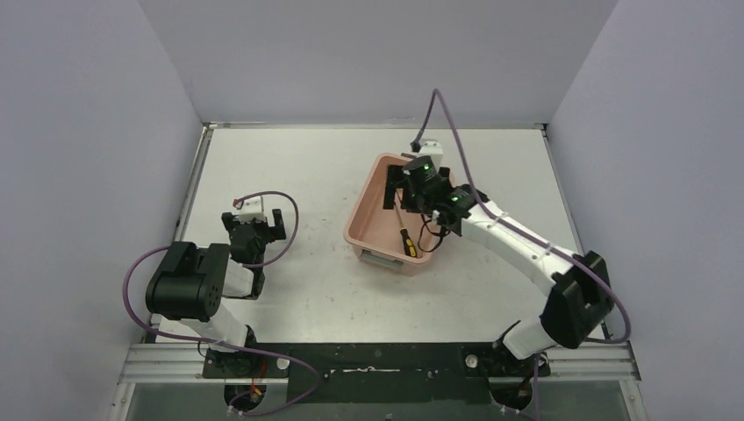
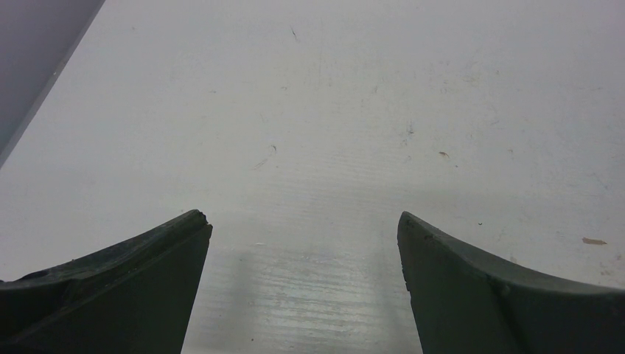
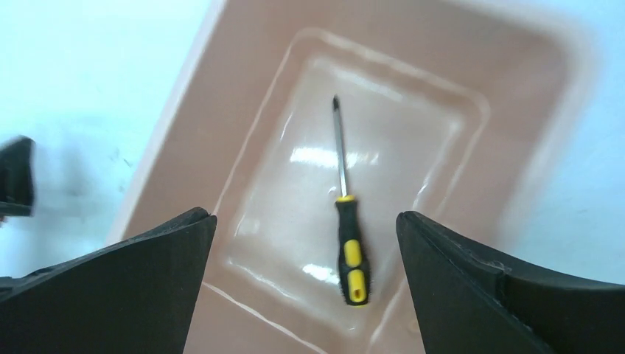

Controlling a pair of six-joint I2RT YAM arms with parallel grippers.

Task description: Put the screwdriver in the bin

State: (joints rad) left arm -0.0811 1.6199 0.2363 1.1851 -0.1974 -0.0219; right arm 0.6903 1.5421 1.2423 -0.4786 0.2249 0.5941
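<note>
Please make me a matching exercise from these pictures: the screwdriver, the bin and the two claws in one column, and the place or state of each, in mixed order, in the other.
Column A
1. screwdriver
2. bin
3. left claw
4. right claw

Column B
a. open, above the bin
b. salmon-pink, standing on the table
c. lying flat on the bin's floor
d. open, over bare table

Pairs: 1-c; 2-b; 3-d; 4-a
</note>
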